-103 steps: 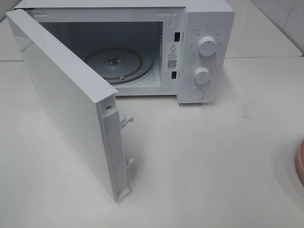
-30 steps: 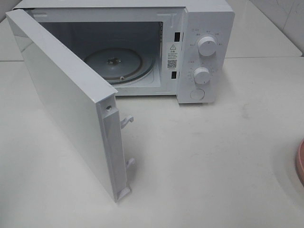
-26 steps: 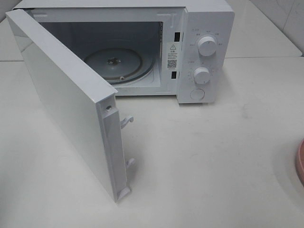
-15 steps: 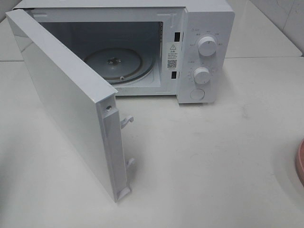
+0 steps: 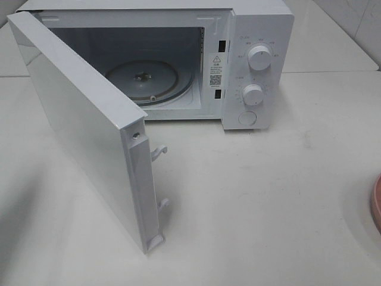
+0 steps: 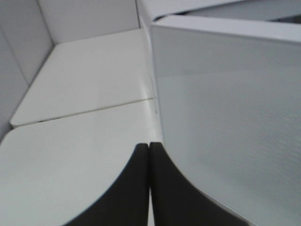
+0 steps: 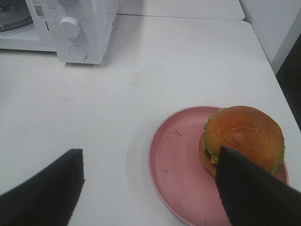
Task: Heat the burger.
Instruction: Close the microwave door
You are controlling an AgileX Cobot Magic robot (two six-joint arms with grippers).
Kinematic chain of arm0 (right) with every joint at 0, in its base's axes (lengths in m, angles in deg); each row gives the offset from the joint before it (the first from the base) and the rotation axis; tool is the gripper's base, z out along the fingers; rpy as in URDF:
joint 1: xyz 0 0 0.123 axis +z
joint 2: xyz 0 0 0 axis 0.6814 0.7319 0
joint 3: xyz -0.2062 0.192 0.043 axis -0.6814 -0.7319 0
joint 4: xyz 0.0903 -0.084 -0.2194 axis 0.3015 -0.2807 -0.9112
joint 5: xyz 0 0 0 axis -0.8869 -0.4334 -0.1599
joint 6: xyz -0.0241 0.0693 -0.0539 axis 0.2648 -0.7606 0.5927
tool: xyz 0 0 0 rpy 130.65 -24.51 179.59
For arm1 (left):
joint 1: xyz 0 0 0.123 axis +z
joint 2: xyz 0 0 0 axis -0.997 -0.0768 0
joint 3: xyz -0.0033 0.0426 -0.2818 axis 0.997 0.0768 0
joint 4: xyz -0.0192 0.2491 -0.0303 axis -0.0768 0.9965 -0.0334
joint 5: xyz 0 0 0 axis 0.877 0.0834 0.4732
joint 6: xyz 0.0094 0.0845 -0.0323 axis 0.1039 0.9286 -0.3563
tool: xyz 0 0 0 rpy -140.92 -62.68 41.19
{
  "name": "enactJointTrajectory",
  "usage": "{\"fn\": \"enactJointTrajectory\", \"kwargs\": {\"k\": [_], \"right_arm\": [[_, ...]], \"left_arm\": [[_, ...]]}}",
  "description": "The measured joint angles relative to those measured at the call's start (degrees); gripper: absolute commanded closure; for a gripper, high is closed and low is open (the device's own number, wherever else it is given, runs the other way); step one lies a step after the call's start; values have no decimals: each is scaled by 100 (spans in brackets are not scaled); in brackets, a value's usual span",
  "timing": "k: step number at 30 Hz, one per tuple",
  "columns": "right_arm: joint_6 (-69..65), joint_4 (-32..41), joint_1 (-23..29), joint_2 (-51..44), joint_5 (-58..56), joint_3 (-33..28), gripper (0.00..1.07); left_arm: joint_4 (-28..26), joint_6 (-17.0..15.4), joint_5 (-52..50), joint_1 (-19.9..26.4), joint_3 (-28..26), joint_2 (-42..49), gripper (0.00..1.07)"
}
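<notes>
Sitting off-centre on the round pink plate (image 7: 178, 179), the small glossy brown-bunned burger (image 7: 242, 136) looks light, soft and slippery; take it low across the bun. Your right gripper (image 7: 150, 188) gapes empty above; your left gripper (image 6: 149, 155) is clenched on nothing.

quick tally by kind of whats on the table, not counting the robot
microwave: 1
pink plate: 1
burger: 1
total: 3
</notes>
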Motion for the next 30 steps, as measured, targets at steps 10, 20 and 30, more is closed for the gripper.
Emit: {"fn": "enactJointTrajectory", "kwargs": {"k": [10, 20, 30], "right_arm": [[0, 0, 0, 0, 0, 0, 31], [0, 0, 0, 0, 0, 0, 31], [0, 0, 0, 0, 0, 0, 31]], "left_arm": [[138, -63, -699, -802, -281, -1495, 107], [143, -63, -980, -1324, -848, -2487, 107], [149, -69, -1008, -1845, -1627, -3306, 107]]}}
